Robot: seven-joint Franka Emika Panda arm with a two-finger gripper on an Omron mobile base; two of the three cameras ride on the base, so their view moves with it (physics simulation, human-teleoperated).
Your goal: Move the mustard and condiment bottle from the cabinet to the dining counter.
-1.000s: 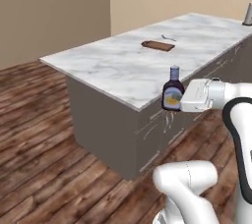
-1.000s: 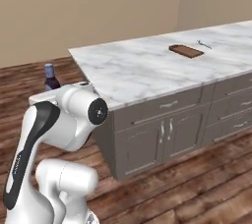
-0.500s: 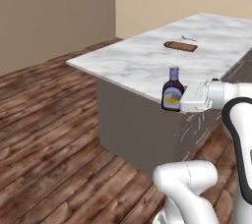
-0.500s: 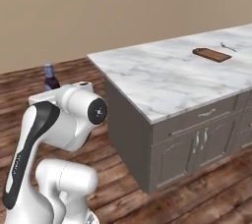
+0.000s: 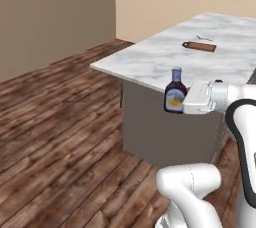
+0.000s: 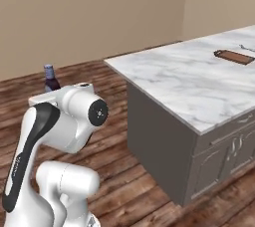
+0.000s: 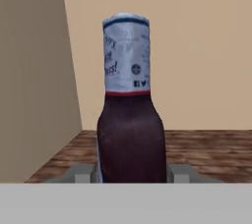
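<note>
Dining desk [image 5: 165, 57]: broad marble slab, just beyond the carried bottle.
End effector [image 5: 186, 106]: clenched around the bottle's lower body.
Condiment bottle [image 5: 175, 93]: upright in mid-air; rigid, likely smooth-sided, best gripped low.

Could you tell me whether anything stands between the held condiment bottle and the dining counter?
Nothing visible does. The gripper holds the condiment bottle upright in open air beside the dining counter, whose near corner is bare; a small board lies farther back.
</note>
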